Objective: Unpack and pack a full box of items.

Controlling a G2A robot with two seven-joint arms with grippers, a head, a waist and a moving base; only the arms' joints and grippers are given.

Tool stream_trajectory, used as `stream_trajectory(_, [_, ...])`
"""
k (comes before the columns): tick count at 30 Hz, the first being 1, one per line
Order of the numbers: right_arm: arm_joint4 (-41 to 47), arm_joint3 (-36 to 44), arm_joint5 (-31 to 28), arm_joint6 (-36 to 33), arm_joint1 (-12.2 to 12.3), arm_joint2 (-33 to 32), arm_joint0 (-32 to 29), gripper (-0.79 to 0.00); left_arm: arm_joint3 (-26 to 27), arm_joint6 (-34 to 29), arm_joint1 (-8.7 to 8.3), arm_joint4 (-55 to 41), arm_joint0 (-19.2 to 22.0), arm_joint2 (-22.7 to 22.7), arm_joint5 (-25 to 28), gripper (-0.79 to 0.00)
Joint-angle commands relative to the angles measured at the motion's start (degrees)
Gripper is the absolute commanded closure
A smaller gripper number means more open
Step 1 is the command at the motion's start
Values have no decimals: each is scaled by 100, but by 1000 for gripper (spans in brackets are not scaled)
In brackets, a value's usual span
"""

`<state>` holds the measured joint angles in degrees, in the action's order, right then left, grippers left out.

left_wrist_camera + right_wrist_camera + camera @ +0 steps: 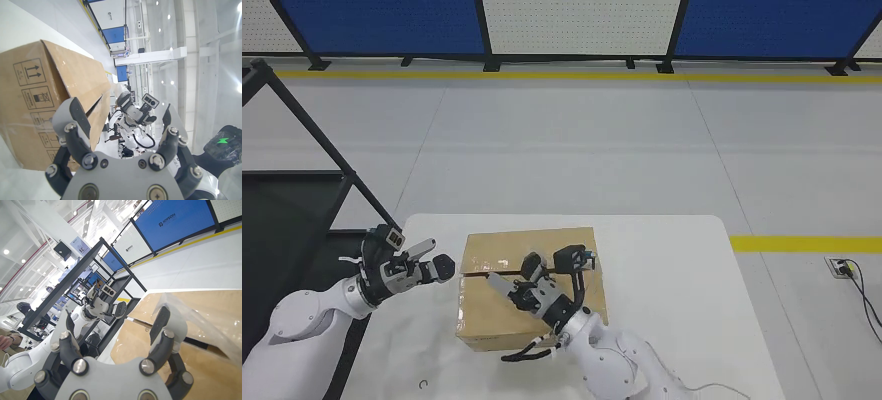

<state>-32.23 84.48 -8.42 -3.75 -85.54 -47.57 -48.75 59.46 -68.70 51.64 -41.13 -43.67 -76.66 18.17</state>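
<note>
On the white table [672, 300] we see the cardboard box [492, 315], flaps [542, 250] nearly shut. Our left gripper [434, 258] hangs wide open just beside its left end, empty; our right gripper [512, 275] gapes above them, clear film [198, 315] by one finger [160, 323]

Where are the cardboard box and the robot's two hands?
cardboard box [497, 248], top view, on its far top flap.
left hand [434, 258], top view, midway between its fingertips.
right hand [552, 264], top view, midway between its fingertips, over the box.
</note>
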Motion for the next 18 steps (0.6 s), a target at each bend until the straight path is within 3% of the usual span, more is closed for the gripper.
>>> stream_trajectory(1, [-48, -119, -15, -56, -34, 78, 72, -785, 47, -1, -8, -6, -54, -42, -11, -785])
stream_trajectory(18, [-35, -151, -551, -686, -178, 364, 2, -785, 204, -36, -23, -71, -294, -248, -43, -785])
